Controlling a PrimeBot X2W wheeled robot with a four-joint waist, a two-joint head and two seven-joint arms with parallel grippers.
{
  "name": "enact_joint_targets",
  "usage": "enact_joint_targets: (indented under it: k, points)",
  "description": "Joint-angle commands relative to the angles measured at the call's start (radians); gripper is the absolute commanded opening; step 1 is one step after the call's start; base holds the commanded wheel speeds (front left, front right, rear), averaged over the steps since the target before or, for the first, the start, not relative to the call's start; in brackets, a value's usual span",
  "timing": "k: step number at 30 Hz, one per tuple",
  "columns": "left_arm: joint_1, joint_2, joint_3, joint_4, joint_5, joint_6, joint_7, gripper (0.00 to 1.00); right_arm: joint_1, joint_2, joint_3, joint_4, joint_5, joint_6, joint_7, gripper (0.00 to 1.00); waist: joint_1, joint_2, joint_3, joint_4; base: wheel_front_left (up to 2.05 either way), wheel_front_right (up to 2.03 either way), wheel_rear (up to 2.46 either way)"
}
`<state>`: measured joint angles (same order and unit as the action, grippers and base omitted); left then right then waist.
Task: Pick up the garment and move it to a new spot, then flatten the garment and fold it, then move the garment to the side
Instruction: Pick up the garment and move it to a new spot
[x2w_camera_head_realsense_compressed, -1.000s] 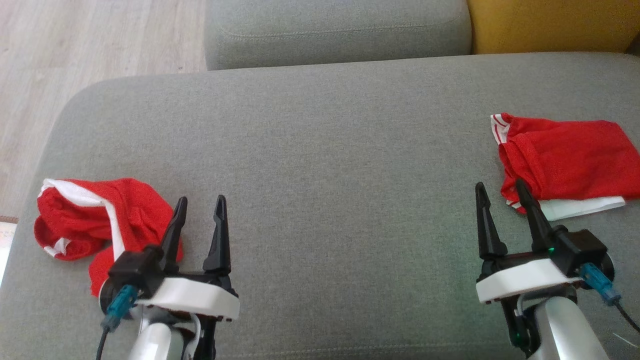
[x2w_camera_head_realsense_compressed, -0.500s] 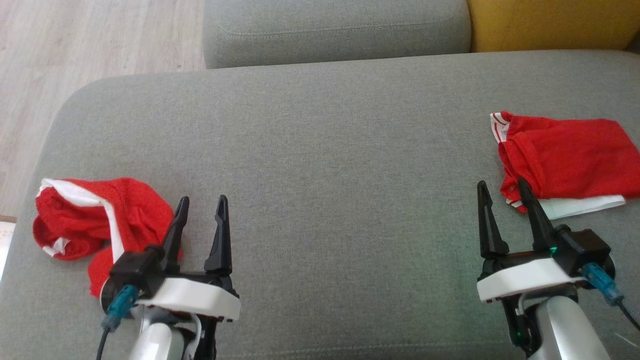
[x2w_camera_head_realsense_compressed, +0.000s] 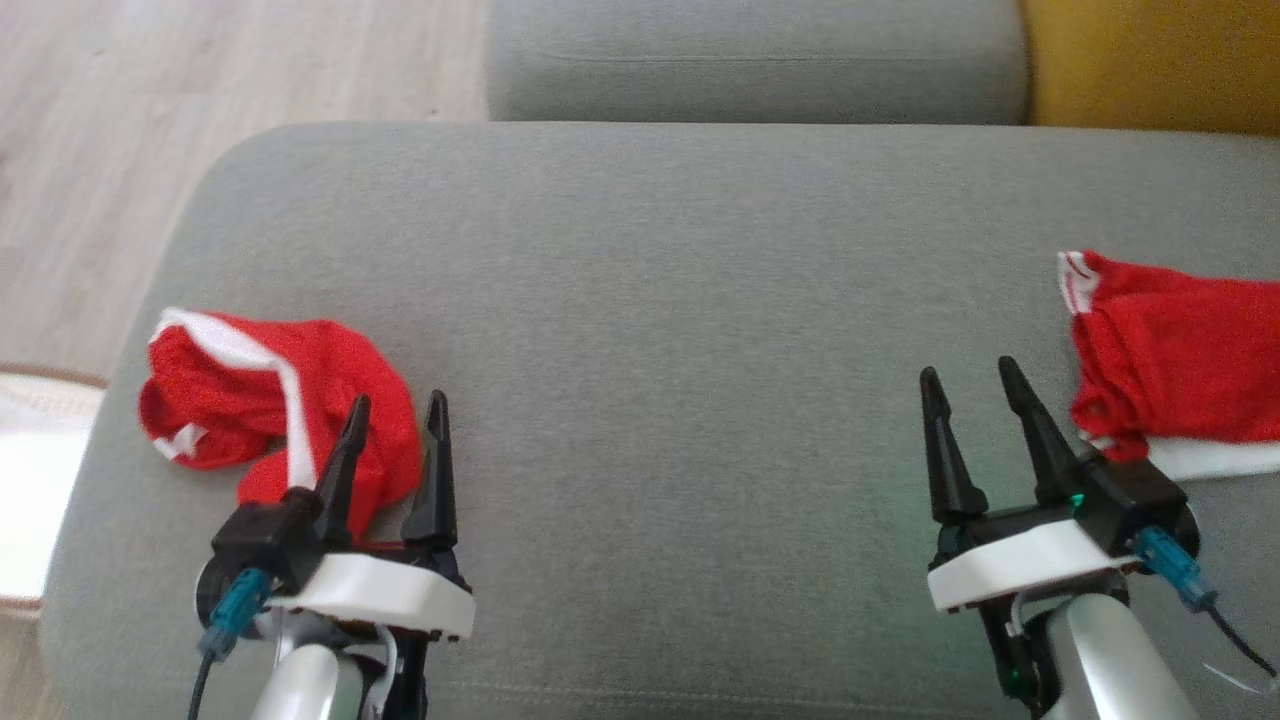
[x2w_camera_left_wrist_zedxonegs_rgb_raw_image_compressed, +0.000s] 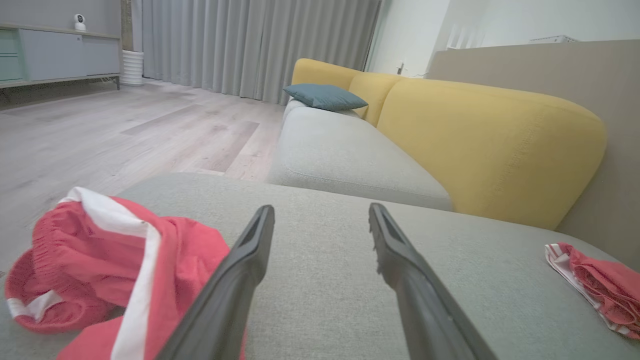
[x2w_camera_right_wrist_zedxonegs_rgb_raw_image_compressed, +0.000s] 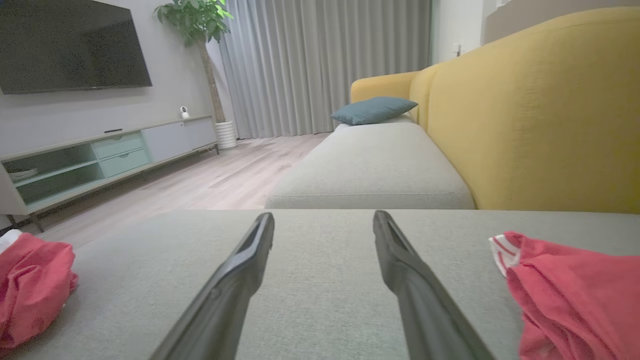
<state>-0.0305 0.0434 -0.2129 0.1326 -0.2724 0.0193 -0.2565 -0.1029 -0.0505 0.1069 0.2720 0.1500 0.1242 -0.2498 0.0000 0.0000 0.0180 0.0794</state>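
- Garment (x2w_camera_head_realsense_compressed: 270, 410), red with white trim, lies crumpled in a heap at the left end of the grey seat cushion (x2w_camera_head_realsense_compressed: 680, 300). It is neither flattened nor folded, so I judge that no step has begun on this piece.
- My left gripper (x2w_camera_head_realsense_compressed: 398, 398) has its two prongs spread wide with nothing between them. The heap sits just beside it on its left, and in the head view the nearest fold passes behind my outer finger (x2w_camera_head_realsense_compressed: 345, 460). I cannot tell whether that finger touches the cloth.
- The stretch of cushion between my arms seems to me the likely new spot for spreading the cloth out.
- My right gripper (x2w_camera_head_realsense_compressed: 968, 367) is also spread wide and holds nothing. It is well apart from the heap.
- A second red piece (x2w_camera_head_realsense_compressed: 1180, 360) lies at the right end, just beside my right gripper. It is flat and doubled over, with a white layer showing beneath. It looks already folded and set aside.
- As I judge it, I have yet to grasp the heap, carry it to the middle, flatten it, fold it and move it aside.
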Motion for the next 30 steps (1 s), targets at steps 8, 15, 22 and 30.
enact_joint_targets:
  k: [8,15,22,30]
  points:
    - [-0.052,0.007,0.055,-0.027,0.017,0.007,-0.005,1.00,-0.011,0.000,0.049,-0.024,0.018,0.007,-0.012,1.00,0.0000,0.0000,-0.011,0.152,0.00,0.00,0.00]
    - [-0.048,0.007,0.081,-0.022,0.023,0.009,-0.005,1.00,0.006,0.000,0.061,-0.017,0.026,0.007,-0.012,1.00,0.0000,0.0000,-0.025,0.264,0.00,0.00,0.00]
    - [-0.037,0.007,0.115,-0.024,0.043,0.008,-0.005,1.00,0.013,0.000,0.073,-0.013,0.034,0.007,-0.012,1.00,0.0000,0.0000,-0.032,0.332,0.00,0.00,0.00]
    - [-0.026,0.007,0.144,-0.025,0.048,0.001,-0.005,1.00,0.019,0.000,0.082,-0.013,0.040,0.007,-0.012,1.00,0.0000,0.0000,-0.034,0.352,0.00,0.00,0.00]
